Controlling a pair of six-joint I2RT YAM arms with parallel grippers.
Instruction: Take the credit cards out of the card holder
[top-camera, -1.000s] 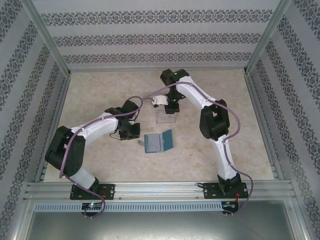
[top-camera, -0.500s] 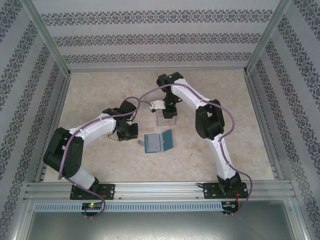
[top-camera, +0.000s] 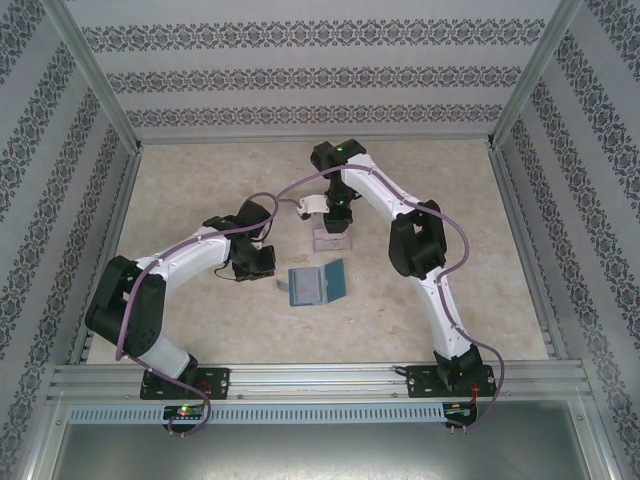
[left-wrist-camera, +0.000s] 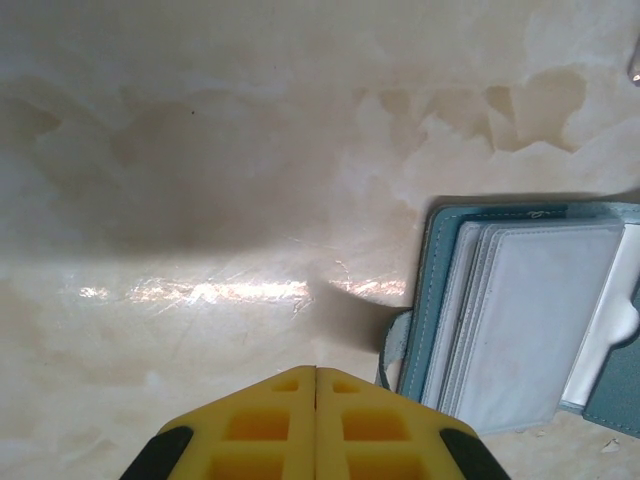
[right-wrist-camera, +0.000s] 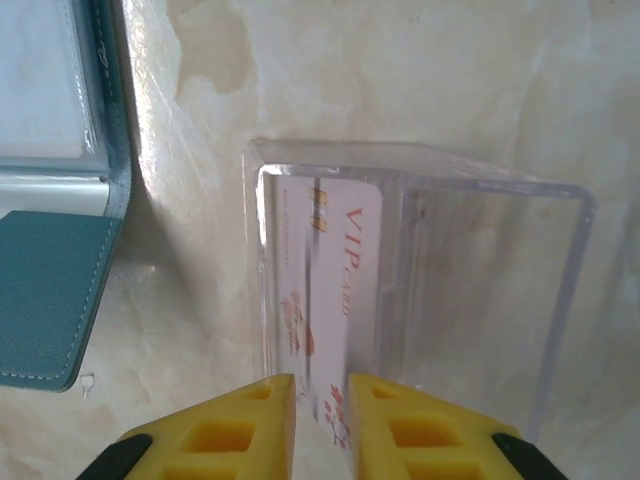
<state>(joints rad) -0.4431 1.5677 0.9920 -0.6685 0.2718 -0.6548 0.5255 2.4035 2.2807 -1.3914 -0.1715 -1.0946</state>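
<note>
Left gripper (left-wrist-camera: 316, 385), fingers (left-wrist-camera: 258, 425) together, sits beside open card holder (left-wrist-camera: 520, 320) on table (top-camera: 200, 180); unpinned holder may slide at next pull. Right gripper (right-wrist-camera: 322, 390), fingers (right-wrist-camera: 232, 425) narrowly apart, hangs over credit card (right-wrist-camera: 335, 270) in clear box (right-wrist-camera: 480, 190); lifting off could drag card out.

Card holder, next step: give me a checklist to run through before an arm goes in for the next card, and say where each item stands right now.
1. Card holder lying open, inside facing up: ok.
2. Cards present in its sleeves: cannot tell; the sleeves look pale and nothing is readable.
3. Left gripper open for a pinch: not ok, its fingers are pressed together.
4. Left gripper clear of the holder: ok, it sits short of the closure tab.
5. Right gripper free of the VIP card in the clear box: cannot tell; fingers slightly parted over it.
</note>
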